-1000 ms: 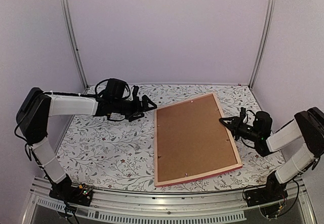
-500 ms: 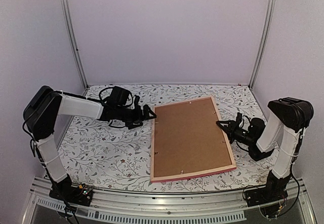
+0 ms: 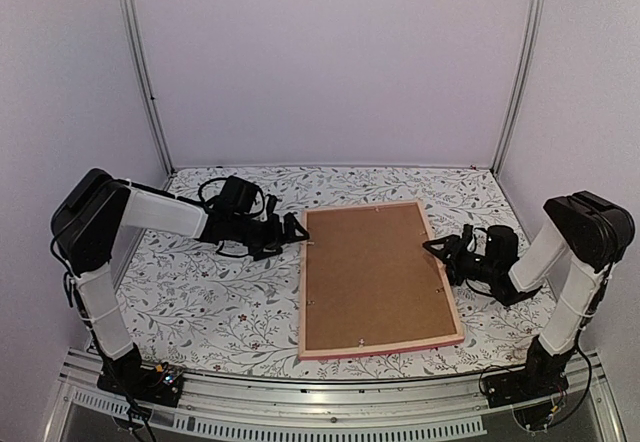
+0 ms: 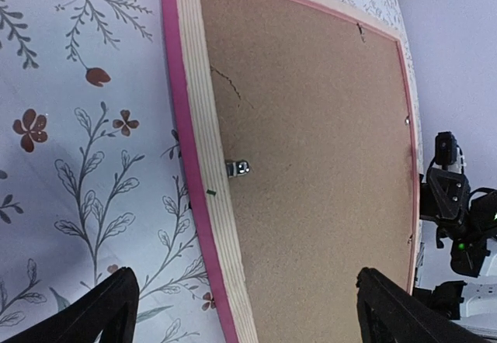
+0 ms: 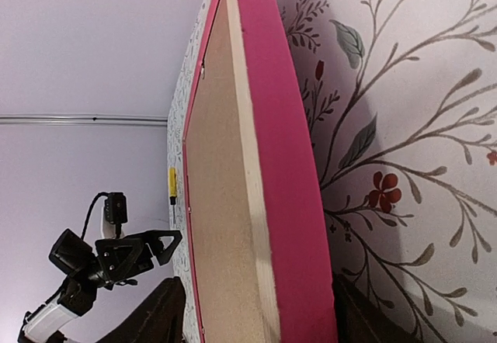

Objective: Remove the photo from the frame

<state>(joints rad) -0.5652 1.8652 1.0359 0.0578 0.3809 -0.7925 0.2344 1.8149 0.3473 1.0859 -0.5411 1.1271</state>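
Note:
The frame lies face down on the floral table, its pink border round a pale wood rim. The brown backing board covers it, so the photo is hidden. My left gripper is open and empty, low beside the frame's far left edge. In the left wrist view the gripper spans the pink edge, with the board and a metal clip ahead. My right gripper is open at the frame's right edge. In the right wrist view the gripper straddles the thick pink edge.
Small metal tabs sit along the board's rim. A small yellow object shows beyond the frame's far side in the right wrist view. Metal posts and walls enclose the table; its front rail runs along the near edge.
The frame has slid left and turned square to the table. My right gripper has lowered at its right edge. My left gripper has lowered and come close to the frame's left edge.

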